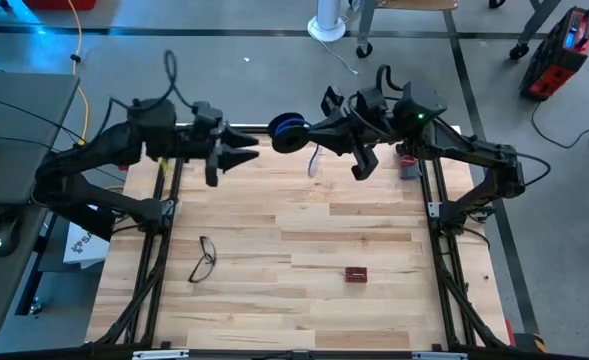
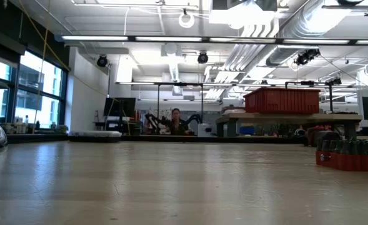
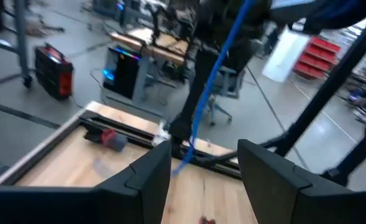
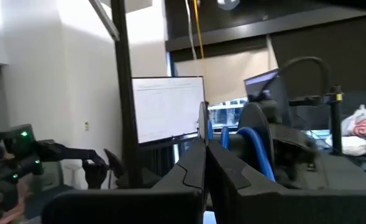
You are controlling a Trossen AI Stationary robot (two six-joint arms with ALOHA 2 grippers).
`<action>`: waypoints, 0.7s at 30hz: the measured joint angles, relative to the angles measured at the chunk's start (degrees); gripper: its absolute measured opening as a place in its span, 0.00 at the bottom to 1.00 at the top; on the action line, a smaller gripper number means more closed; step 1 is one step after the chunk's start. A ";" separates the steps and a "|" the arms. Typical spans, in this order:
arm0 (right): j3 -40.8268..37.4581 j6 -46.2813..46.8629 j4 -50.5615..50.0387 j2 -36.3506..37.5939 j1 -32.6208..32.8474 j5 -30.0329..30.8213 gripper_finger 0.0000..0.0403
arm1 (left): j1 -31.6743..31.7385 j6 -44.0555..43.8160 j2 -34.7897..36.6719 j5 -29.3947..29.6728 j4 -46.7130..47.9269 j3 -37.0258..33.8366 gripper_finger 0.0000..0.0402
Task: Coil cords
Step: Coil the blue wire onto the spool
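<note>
The blue cord [image 1: 286,129] is wound on a small black spool and held in the air over the table's far edge. Its loose tail [image 1: 314,160] hangs down; the left wrist view shows it as a blue strand [image 3: 207,81]. My right gripper [image 1: 299,135] is shut on the spool, which shows blue beside the fingers in the right wrist view [image 4: 257,152]. My left gripper [image 1: 246,150] is open and empty just left of the spool, pointing at it; its fingers [image 3: 146,180] stand apart. The low view shows neither gripper. My right gripper pinches the spool's thin rim between its two shut fingers, coming level from the table's right side. How many turns it holds cannot be told. The spool is lifted clear of the table, standing on edge, and the tail hangs slack below it.
Eyeglasses [image 1: 203,258] lie at the near left of the wooden table [image 1: 304,310], and a small red block [image 1: 355,273] lies at the near middle. A small red-and-blue object [image 1: 407,163] sits by the far right edge. A person shows far behind the table [image 2: 175,122].
</note>
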State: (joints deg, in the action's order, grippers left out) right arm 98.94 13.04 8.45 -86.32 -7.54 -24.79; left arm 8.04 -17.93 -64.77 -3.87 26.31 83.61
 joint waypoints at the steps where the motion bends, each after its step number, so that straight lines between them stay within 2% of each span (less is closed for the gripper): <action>1: 0.00 0.00 0.18 0.00 0.15 -0.47 0.00 | 0.83 -0.01 -0.80 -1.69 -0.27 0.00 0.45; 5: 0.00 0.90 3.23 -0.11 0.89 -2.09 0.00 | 3.32 -1.49 -5.12 -7.84 -4.18 -0.11 0.45; 10: 0.00 1.07 3.69 -0.15 1.81 -2.21 0.00 | 5.28 -10.63 -10.77 -23.13 -18.00 -0.07 0.45; 13: 0.00 0.85 4.49 -0.15 2.08 -2.23 0.00 | 6.10 -14.69 -13.94 -30.31 -22.07 -0.07 0.45; 16: 0.00 1.25 4.63 -0.14 2.50 -2.23 0.00 | 6.25 -17.25 -16.51 -34.06 -25.03 -0.10 0.45; 21: 0.00 1.36 6.51 -0.15 3.11 -2.19 0.00 | 6.20 -18.91 -19.40 -34.58 -31.12 -0.09 0.45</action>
State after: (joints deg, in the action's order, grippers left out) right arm 98.94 14.40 14.96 -86.47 -4.43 -26.99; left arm 14.24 -36.84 -84.18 -38.46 -4.81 83.53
